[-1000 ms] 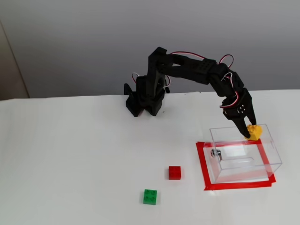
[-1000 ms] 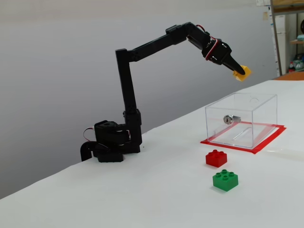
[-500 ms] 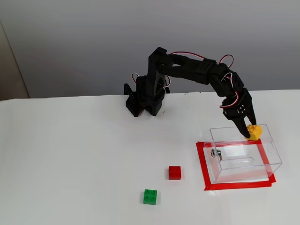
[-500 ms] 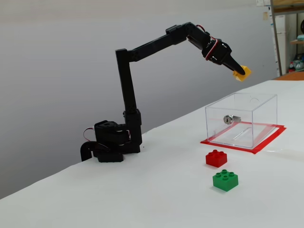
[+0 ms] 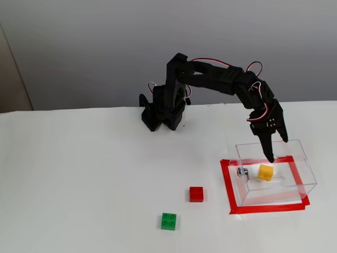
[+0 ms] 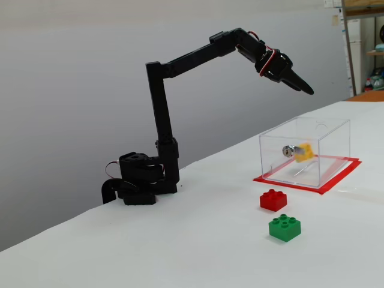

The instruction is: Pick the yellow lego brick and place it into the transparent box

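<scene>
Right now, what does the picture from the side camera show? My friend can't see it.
In a fixed view from the side, a yellow lego brick is inside the transparent box, seemingly mid-fall, and the black robot arm's empty hand hangs above it. The box stands on a red tape rectangle; a red brick and a green brick lie on the white table.

in a fixed view the gripper (image 6: pixel 307 90) shows as one dark point, so its fingers cannot be told apart. the yellow brick (image 6: pixel 305 151) looks blurred behind the clear box (image 6: pixel 327 153) wall. studs on the red brick (image 5: pixel 196 194) are plain to see.
</scene>
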### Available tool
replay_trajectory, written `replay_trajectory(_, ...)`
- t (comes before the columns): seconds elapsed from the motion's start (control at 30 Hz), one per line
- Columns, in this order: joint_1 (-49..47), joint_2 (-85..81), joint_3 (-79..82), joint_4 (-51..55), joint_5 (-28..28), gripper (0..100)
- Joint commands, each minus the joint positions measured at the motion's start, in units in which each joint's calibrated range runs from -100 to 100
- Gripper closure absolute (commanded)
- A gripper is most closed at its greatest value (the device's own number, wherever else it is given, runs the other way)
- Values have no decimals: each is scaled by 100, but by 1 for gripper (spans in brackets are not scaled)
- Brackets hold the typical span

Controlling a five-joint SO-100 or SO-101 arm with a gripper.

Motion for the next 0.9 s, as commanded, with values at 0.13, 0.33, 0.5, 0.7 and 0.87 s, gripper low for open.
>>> replay_trajectory(0.13, 61, -77, -195, 21, 22, 63)
replay_trajectory(0.33, 68, -77, -195, 21, 27, 65)
replay_trajectory(0.5, 76, -103, -195, 21, 27, 72)
replay_trajectory(0.7, 260, -145, -195, 21, 32, 81)
replay_trajectory(0.87, 556, -408, -123, 29, 32, 85)
